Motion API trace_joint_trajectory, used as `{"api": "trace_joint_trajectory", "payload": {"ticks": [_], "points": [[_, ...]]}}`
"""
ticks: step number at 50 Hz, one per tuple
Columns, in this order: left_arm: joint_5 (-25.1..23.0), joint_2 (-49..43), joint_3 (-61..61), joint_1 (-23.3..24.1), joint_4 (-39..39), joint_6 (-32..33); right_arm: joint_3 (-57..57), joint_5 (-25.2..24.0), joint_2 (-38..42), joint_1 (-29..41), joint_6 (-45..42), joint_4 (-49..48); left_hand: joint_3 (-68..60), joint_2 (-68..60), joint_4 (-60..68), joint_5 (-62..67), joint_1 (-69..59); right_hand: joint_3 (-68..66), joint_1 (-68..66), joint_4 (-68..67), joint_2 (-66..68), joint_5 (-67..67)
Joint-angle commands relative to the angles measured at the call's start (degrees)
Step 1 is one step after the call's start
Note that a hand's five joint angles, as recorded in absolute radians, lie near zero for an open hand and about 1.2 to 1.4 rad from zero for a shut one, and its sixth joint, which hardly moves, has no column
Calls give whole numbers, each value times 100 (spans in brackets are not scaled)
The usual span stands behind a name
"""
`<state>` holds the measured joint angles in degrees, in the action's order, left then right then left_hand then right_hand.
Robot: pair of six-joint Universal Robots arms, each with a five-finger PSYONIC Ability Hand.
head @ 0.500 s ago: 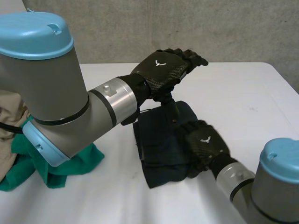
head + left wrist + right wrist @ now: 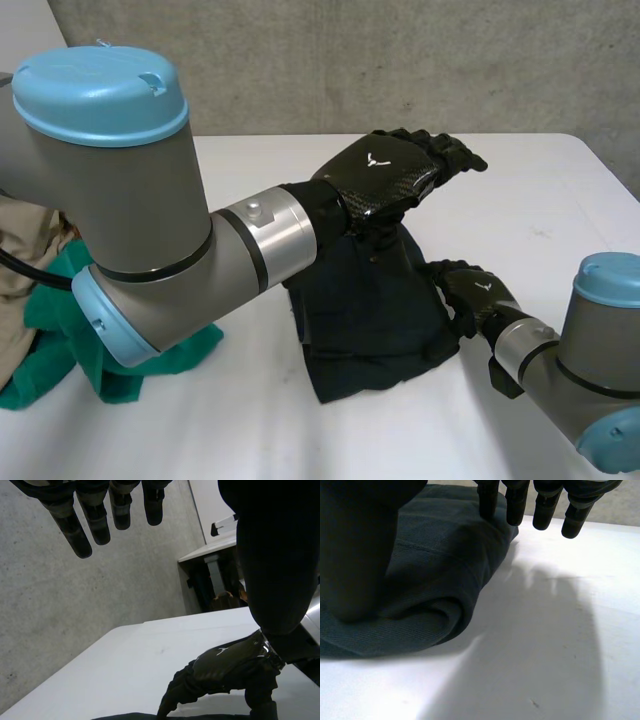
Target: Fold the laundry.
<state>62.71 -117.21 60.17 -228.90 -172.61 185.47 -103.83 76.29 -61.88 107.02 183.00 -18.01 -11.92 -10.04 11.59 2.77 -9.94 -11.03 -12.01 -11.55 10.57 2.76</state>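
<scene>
Your left hand (image 2: 385, 175) is up in the air over the far end of the dark blue cloth (image 2: 365, 310). It sits at the end of the big grey left arm (image 2: 150, 250), which reaches in across the table. In the left wrist view its fingers (image 2: 98, 526) are straight and spread a little, and its thumb (image 2: 280, 555) hangs apart from them. This hand has nothing in it.

You have a white table (image 2: 560, 200) in front of a grey wall (image 2: 300, 60). The dark blue cloth lies near the middle of the table. It is folded over on itself, and the right wrist view shows a soft, rolled fold along one edge.

A green cloth (image 2: 150, 350) lies in a heap at the left side of the table, under the left arm.

Your right hand (image 2: 478, 295) is at the right edge of the dark blue cloth. Its fingers (image 2: 488, 502) are straight, and the tips of some of them rest on top of the cloth near that edge. Its thumb (image 2: 360, 545) hangs over the cloth, apart from the fingers. This hand grips nothing.

A bit of tan cloth (image 2: 20, 250) shows beside the green one.
</scene>
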Motion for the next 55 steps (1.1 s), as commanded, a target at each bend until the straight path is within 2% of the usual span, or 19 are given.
{"api": "trace_joint_trajectory", "payload": {"ticks": [1,3,6,7,8,14,21,25,30,34,40,49,55], "points": [[31,40,135,4,-54,6,222,26,228,169,-18,-141,192,4,-159,-277,-6,103,201,155,-57,-276],[31,49,153,-14,-80,6,266,18,290,187,-10,-141,192,4,-159,-277,-6,54,153,106,-9,-227],[57,75,205,-49,-115,-2,302,0,325,249,8,-220,192,4,-159,-277,-6,-3635,-3536,-3583,3680,3461],[66,101,240,-67,-124,-11,363,-26,334,257,17,-298,192,4,-159,-277,-6,-6563,-6464,-6511,6608,6389],[75,110,249,-67,-133,-11,398,-53,352,258,17,-325,192,4,-159,-277,-6,-6894,-6795,-6842,6939,6721],[110,207,346,-137,-221,-38,767,-70,317,-76,166,-519,192,4,-159,-277,-6,-6897,-6799,-6845,6943,6724],[145,391,399,-234,-344,-178,2119,17,694,-893,684,-493,192,4,-159,-277,-6,-6897,-6799,-6845,6943,6724],[154,479,390,-278,-414,-283,3357,403,1352,-1306,904,-133,192,4,-159,-277,-6,-6897,-6799,-6845,6943,6724],[189,585,407,-322,-441,-424,5490,1264,2563,-1947,1089,735,192,4,-159,-277,-6,-6897,-6799,-6845,6943,6724],[198,655,460,-330,-423,-494,6900,1555,3383,-2317,1115,1291,192,4,-159,-277,-6,-6897,-6799,-6845,6943,6724],[180,787,662,-313,-458,-495,8508,1302,4376,-2607,1028,1958,192,4,-159,-277,-6,-6897,-6799,-6845,6943,6724],[171,787,698,-304,-493,-495,8765,1117,4535,-2731,852,1968,192,4,-159,-277,-6,-6897,-6799,-6845,6943,6724],[171,805,698,-286,-493,-521,8836,704,4624,-2766,860,2293,192,4,-159,-277,-6,-6897,-6799,-6845,6943,6724]]}}
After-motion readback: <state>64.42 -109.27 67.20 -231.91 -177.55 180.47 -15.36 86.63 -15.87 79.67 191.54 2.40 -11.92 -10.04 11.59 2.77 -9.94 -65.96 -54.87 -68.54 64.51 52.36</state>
